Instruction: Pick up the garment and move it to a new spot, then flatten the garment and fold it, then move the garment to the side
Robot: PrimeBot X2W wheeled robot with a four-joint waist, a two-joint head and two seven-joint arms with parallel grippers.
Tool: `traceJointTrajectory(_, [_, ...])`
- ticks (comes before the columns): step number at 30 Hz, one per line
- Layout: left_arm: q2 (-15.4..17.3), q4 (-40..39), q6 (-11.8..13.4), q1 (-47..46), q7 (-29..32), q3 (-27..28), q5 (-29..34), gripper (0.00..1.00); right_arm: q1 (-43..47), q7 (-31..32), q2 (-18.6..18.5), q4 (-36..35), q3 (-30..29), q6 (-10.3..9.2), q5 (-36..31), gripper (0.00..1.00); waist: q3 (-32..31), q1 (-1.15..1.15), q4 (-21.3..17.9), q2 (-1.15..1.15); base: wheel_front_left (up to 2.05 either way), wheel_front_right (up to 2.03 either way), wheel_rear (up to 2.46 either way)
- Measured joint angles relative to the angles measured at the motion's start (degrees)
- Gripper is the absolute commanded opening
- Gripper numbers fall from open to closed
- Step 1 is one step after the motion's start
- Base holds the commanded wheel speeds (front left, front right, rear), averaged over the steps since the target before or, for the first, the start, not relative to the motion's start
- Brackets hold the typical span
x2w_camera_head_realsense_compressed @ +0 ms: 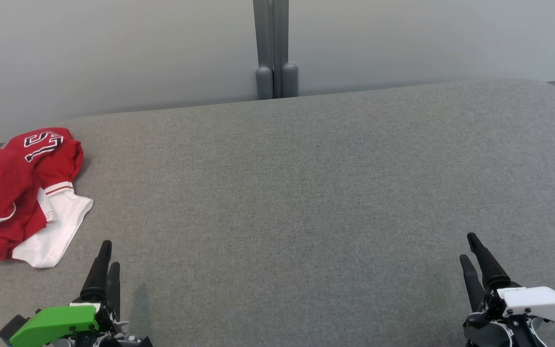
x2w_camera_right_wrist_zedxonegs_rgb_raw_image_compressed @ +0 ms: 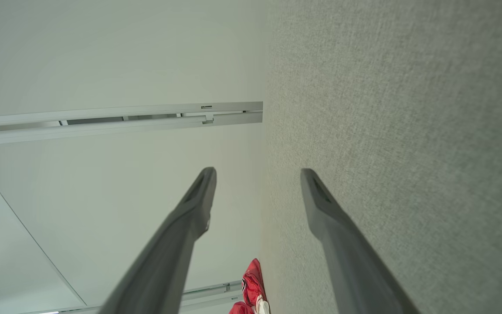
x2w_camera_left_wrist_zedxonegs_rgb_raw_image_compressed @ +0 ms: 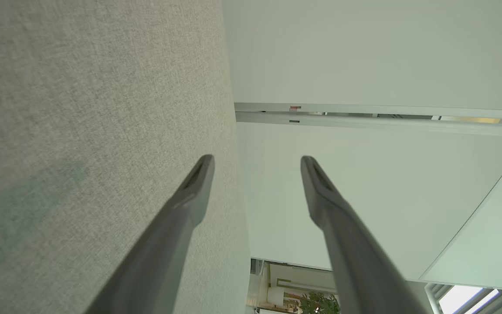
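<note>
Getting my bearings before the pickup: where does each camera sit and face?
Head view: on the head, facing down at grey fabric surface, crumpled red-and-white garment left; left gripper, right gripper at bottom.
Left wrist view: on left wrist, along its fingers toward pale wall.
Right wrist view: on right wrist, along its fingers; shares the garment with head view.

Grey woven-fabric work surface w/ rounded far edge, backed by pale partition wall w/ grey vertical post at ctr; diffuse, even lighting.

Grey fabric surface lies before a pale wall and post.
</note>
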Motion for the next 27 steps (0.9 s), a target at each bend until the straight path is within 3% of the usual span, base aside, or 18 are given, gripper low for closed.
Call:
traceJointTrajectory(15, [0.0,-2.5,0.0,0.8,-4.1,-4.9,3.2,1.0,1.1,-4.1,0.1,-1.1,0.9,0.01,-4.1,1.0,-0.1,0.0,0.1,0.0,0.0,0.0,0.0])
traceJointTrajectory(27, [0.0,-5.2,0.0,0.9,-7.1,-7.0,12.5,1.0,1.4,-7.0,-0.1,-5.8,0.0,0.01,-20.1,1.0,0.0,0.0,0.2,0.0,0.0,0.0,0.0])
